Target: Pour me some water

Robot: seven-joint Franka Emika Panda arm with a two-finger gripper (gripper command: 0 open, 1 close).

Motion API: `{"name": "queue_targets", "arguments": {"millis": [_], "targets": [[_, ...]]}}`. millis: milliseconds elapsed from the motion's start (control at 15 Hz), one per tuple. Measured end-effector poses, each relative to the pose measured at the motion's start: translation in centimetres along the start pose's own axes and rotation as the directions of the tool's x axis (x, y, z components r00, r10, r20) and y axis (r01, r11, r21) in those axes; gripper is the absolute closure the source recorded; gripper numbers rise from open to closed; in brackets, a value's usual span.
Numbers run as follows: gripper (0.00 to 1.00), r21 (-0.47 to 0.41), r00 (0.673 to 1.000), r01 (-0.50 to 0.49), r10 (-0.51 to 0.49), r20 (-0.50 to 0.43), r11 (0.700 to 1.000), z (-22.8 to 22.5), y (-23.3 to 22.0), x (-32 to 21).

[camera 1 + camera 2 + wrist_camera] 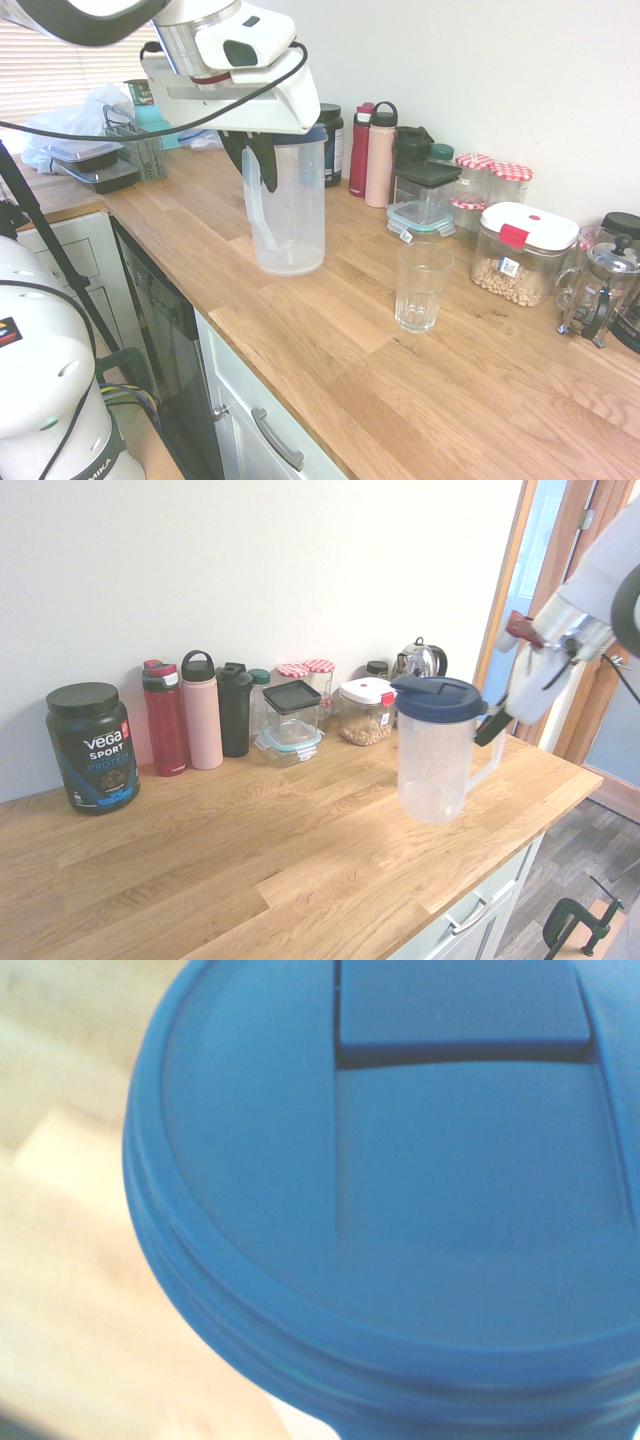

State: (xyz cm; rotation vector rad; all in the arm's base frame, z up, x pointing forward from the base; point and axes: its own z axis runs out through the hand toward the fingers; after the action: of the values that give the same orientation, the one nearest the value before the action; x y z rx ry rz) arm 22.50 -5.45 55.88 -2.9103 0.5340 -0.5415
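Pitcher [437,750], clear with a blue lid [400,1190], hangs upright above the counter [400,380] by its handle in the gripper's [497,723] clamped jaws; carry it level toward the glass [421,287], then tip slowly with the spout over its rim.

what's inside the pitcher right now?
The clear pitcher, held by its handle in the hand, looks empty: no water line shows through its walls. A blue lid covers the top. The glass appears empty too.
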Motion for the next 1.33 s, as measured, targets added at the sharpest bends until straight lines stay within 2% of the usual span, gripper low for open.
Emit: {"name": "queue_targets", "arguments": {"millis": [133, 267, 533, 667, 733, 867, 1000, 1133, 1267, 1333], "targets": [[1.00, 0.008, 0.998, 0.051, -0.052, 0.025, 0.999, -1.0, 5.1, 0.7], [1.00, -0.026, 0.995, 0.085, -0.084, 0.047, 0.996, -1.7, 10.2, 2.4], [1.00, -0.092, 0.968, 0.183, -0.163, 0.191, 0.979, -1.4, 18.6, 7.2], [1.00, -0.162, 0.947, 0.229, -0.180, 0.267, 0.960, -0.7, 20.8, 10.9], [1.00, -0.204, 0.937, 0.258, -0.193, 0.292, 0.944, -0.7, 20.5, 13.3], [1.00, -0.277, 0.916, 0.322, -0.224, 0.334, 0.905, -0.9, 18.2, 18.1], [1.00, -0.342, 0.883, 0.399, -0.255, 0.393, 0.851, -0.3, 14.2, 21.8], [1.00, -0.423, 0.845, 0.479, -0.272, 0.460, 0.769, 1.1, 10.6, 23.4], [1.00, -0.502, 0.818, 0.532, -0.260, 0.514, 0.682, 1.8, 9.1, 23.8], [1.00, -0.520, 0.808, 0.549, -0.256, 0.530, 0.655, 2.1, 8.5, 23.7]]}}
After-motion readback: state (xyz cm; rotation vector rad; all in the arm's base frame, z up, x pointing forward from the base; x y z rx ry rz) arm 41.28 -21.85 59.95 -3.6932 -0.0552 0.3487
